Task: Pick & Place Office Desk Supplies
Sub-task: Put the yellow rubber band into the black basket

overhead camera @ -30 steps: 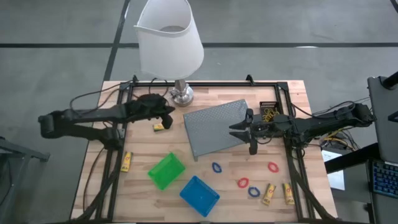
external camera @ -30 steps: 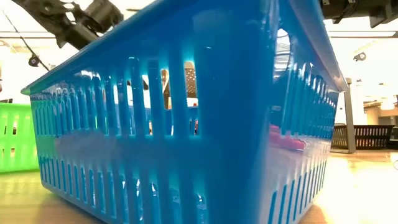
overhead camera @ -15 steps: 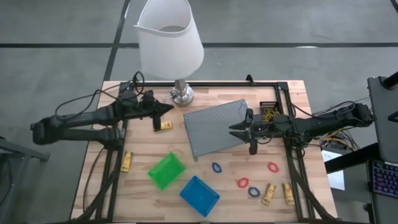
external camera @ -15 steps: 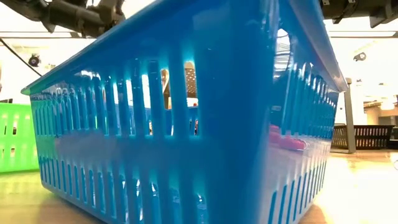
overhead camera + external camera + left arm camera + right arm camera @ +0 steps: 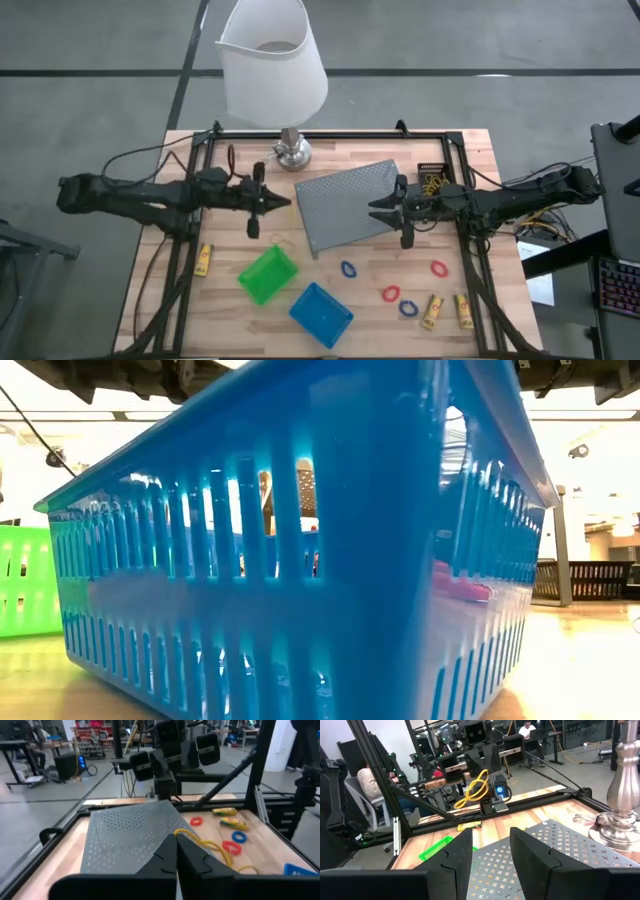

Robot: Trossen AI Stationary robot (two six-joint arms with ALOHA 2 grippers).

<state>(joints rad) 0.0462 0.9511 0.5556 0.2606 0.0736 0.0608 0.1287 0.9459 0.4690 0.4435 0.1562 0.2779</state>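
Yellow-orange thin rubber bands (image 5: 475,790) dangle from left gripper (image 5: 268,201), jaws pinching them, centre-left of high view above wooden surface (image 5: 230,245). Right gripper (image 5: 385,211) jaws spread over grey mesh tray (image 5: 345,200). Green bin (image 5: 267,274), blue bin (image 5: 321,313) at lower centre.

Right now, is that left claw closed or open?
Closed. The left gripper has its fingers pressed together, pinching thin yellow rubber bands that dangle from it above the table.

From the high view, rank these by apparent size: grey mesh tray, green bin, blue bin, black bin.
1. Grey mesh tray, clearly largest.
2. Blue bin and green bin look about alike; I won't rank them.
3. Black bin, smallest, though the right arm partly hides it.
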